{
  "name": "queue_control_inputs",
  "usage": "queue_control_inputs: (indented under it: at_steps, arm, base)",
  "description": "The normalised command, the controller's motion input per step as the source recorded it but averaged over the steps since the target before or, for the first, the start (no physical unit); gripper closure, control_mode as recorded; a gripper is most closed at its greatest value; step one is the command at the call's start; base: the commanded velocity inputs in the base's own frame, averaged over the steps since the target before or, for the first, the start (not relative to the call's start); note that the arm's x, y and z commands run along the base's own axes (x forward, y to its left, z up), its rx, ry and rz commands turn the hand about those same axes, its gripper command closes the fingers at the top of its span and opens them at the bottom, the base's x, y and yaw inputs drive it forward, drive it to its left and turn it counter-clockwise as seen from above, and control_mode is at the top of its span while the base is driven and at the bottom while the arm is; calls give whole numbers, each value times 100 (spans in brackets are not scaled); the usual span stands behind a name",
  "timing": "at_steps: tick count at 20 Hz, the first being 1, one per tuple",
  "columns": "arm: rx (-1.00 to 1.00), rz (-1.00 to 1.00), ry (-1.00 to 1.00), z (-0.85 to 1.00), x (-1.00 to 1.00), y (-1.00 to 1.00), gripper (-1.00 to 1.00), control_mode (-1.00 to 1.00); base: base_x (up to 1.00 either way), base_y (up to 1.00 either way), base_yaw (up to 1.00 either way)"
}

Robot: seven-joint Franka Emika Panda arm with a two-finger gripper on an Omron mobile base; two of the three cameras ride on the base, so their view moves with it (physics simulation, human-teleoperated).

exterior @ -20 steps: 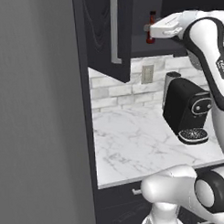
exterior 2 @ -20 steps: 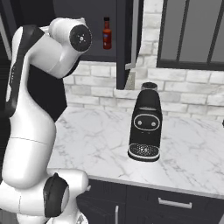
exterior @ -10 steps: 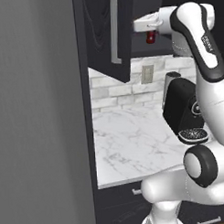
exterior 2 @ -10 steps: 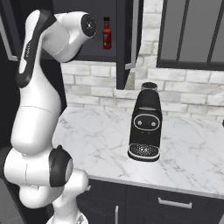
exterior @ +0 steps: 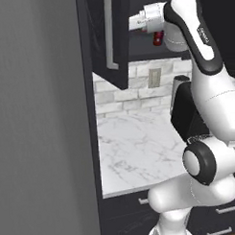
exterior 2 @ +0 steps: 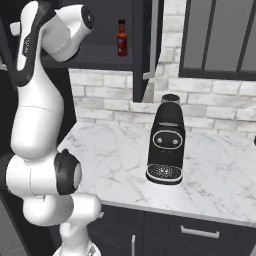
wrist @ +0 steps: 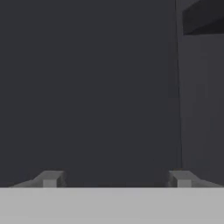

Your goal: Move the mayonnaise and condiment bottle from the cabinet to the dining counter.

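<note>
The arm reaches into the open cabinet point(exterior 2: 142, 45), where the condiment bottle point(exterior 2: 121, 38) stands on the shelf. The fingers point(wrist: 49, 178) stand wide apart, holding nothing. Judged step: pushing the cabinet's left door wider open; next, the door must swing clear before the fingers go to a bottle.

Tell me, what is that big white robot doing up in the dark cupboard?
The robot arm is reaching up into the open black cabinet. Its gripper is open and holds nothing, facing the dark left door. A small red condiment bottle stands upright on the shelf, not yet picked up. Below, a black coffee machine sits on the marble worktop.
</note>
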Motion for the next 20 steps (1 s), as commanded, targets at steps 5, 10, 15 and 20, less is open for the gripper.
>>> queue_control_inputs:
  at_steps: [5,10,15,20]
  arm:
    - [-3,15,0,-3,-86,92,-100,-100]
    - [-10,4,-10,0,-74,47,-100,-100]
    - [-18,-18,-18,19,-4,-46,-100,-100]
    - [-13,-32,-4,6,10,-69,-100,-100]
  base:
    - [0,0,0]
    - [0,0,0]
    - [0,0,0]
    - [0,0,0]
